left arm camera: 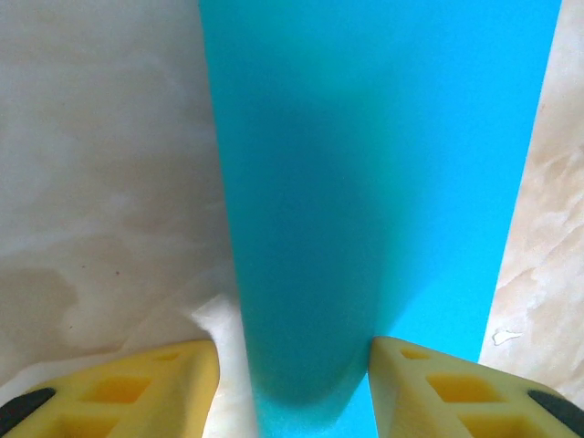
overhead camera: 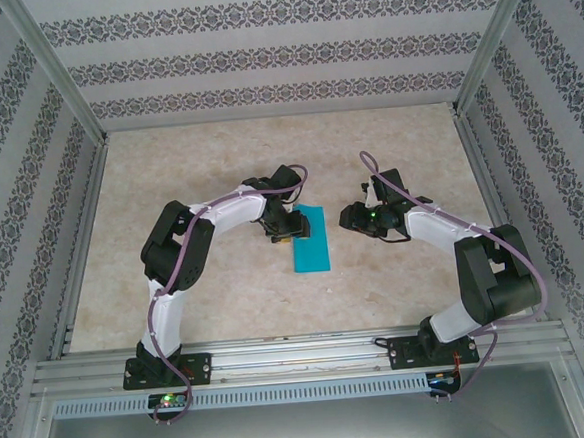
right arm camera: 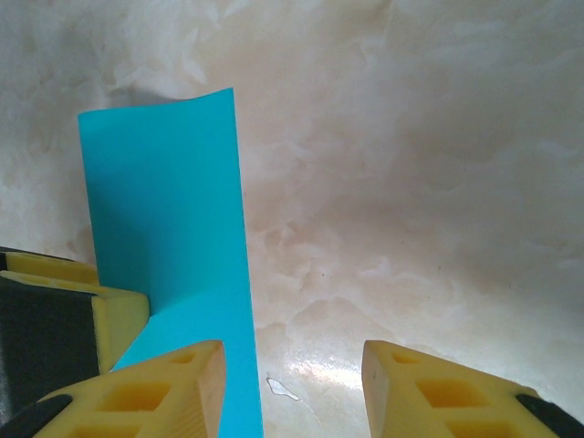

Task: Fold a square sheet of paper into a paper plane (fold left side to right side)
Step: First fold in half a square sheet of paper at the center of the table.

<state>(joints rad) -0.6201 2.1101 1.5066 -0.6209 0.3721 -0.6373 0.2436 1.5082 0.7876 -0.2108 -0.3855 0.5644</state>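
1. Top camera: the sheet of paper (overhead camera: 311, 241) lies mid-table (overhead camera: 198, 165) as a narrow turquoise rectangle, between the two grippers. The left gripper (overhead camera: 279, 230) is at its left edge. The right gripper (overhead camera: 351, 217) is just off its right side, apart from it.
2. Left wrist camera: the left gripper (left arm camera: 292, 365) has its jaws about half open, straddling the left part of the sheet (left arm camera: 365, 164). One finger is over bare table beside the paper's edge, the other over the paper. The strip between them is shaded and looks bowed. Nothing is clamped.
3. Right wrist camera: the right gripper (right arm camera: 292, 365) has its jaws about half open over bare marbled table, holding nothing. The sheet (right arm camera: 164, 210) is off to its left.
4. The same camera shows the sheet's far corner curled up, with a shadow behind it. From overhead the sheet reads as flat.
5. It also shows the left gripper's yellow finger (right arm camera: 114, 315) against the paper's left side.
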